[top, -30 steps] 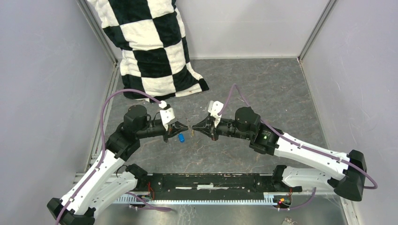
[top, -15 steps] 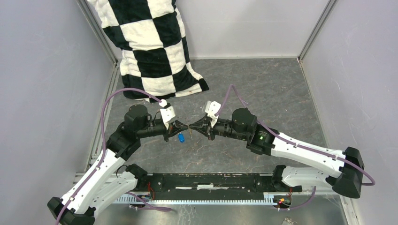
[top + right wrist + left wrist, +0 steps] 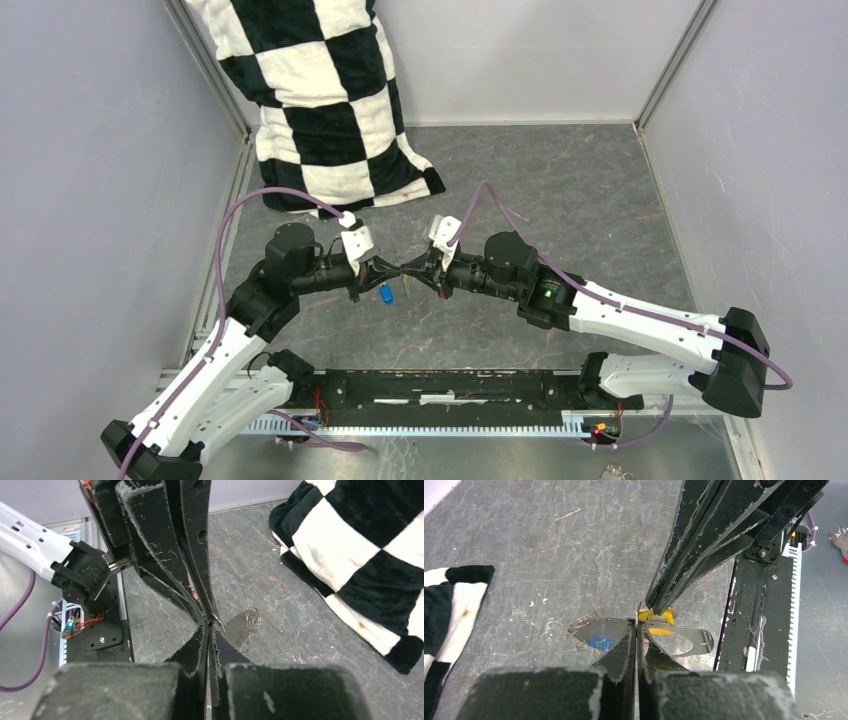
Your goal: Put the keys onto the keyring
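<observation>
Seeing both finger pairs shut, right gripper (image 3: 655, 605) on yellow key (image 3: 658, 616), left gripper (image 3: 636, 630) seemingly on keyring (image 3: 583, 625); I fear colliding tips dropping it.

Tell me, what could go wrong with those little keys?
1. The left gripper, seemingly holding the thin keyring, and the right gripper meet tip to tip. A nudge could make them bump and twist the wire.
2. The right gripper seems to pinch the tiny yellow key just at its tips; it might slip out and fall.
3. Whether the blue key is on the keyring is unclear, so it could get left off.
</observation>
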